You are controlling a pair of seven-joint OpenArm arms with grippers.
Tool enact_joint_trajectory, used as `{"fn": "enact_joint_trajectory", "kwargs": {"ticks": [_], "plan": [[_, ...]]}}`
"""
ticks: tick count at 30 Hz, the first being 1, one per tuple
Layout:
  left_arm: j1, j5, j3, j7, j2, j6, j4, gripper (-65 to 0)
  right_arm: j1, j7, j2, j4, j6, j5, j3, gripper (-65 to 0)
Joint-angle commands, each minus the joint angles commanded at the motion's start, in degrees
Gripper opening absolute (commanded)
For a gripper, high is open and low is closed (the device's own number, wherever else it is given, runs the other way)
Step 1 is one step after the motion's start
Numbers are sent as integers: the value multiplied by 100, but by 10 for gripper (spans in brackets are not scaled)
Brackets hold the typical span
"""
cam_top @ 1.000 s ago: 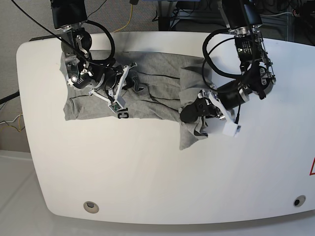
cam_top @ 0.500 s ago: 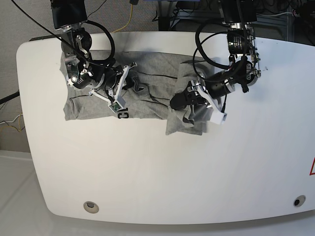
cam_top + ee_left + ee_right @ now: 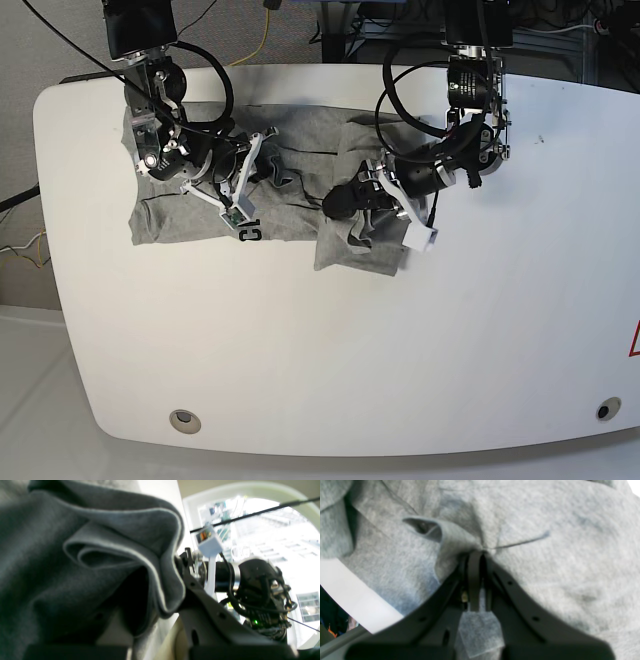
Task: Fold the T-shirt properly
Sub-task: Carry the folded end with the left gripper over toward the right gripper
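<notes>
A pale, smooth worktop (image 3: 250, 360) with rounded near corners is carrying a rumpled grey T-shirt (image 3: 300, 128) across its far part. Two round inserts are sitting near its front corners, one on the left (image 3: 185, 421), another on the right (image 3: 608, 409).

On the shirt (image 3: 180, 215), near its lower edge and just beside the tip of the right gripper (image 3: 243, 212), black block letters (image 3: 250, 231) stand turned sideways. They look like "CL", though the second letter is small and partly cut off, so it may be another one. Nothing else can be read.
</notes>
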Motion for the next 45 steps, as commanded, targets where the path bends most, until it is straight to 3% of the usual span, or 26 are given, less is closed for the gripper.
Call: {"fn": "enact_joint_trajectory", "kwargs": {"ticks": [5, 12, 23, 35, 45], "plan": [[-9, 70, 211, -149, -26, 35, -9, -627, 0, 0, 0, 0, 0, 0, 0, -625], [-79, 721, 519, -176, -9, 466, 9, -627, 0, 0, 0, 0, 0, 0, 0, -625], [-88, 941, 589, -185, -9, 475, 9, -627, 0, 0, 0, 0, 0, 0, 0, -625], [-211, 1354, 1055, -185, -18, 484, 35, -618, 0, 0, 0, 0, 0, 0, 0, -625], [-211, 1371, 1169, -193, -18, 484, 44, -353, 0, 0, 0, 0, -9, 0, 0, -625]]}}
